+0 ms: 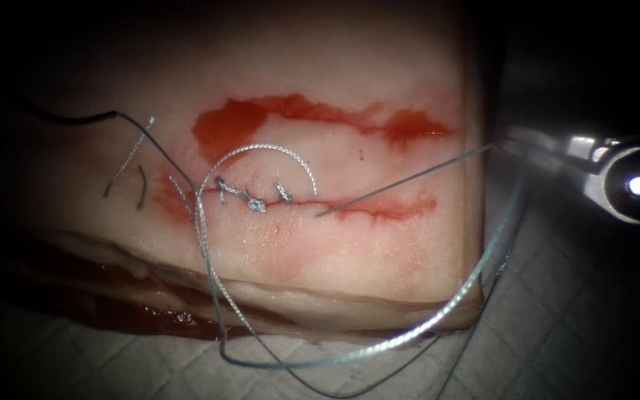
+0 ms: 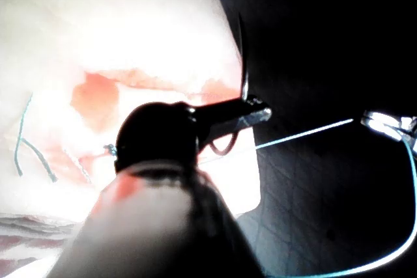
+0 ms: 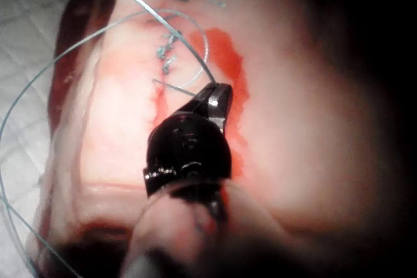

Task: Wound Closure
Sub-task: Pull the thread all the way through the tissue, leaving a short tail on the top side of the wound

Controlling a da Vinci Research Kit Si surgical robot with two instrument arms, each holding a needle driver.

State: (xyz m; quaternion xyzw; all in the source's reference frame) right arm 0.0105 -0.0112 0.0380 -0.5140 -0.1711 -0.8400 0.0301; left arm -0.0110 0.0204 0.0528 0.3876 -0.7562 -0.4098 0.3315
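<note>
The tissue bears a sideways cut with knotted stitches over its left part. A thin loose tail of thread runs from its free end by the cut up and right to my right tool, whose jaws are shut on it. In the right wrist view these jaws hang above the red fluid. A slack braided length of thread sweeps below the tissue's front and climbs toward the right tool. My left tool is shut on a thin dark curved needle, held near one end, clear of the tissue.
Red fluid pools above the cut. Short cut ends of thread lie on the tissue's left. A thread arch stands above the stitches. Quilted grey cloth lies under the tissue. The right tool is beyond the tissue's right edge.
</note>
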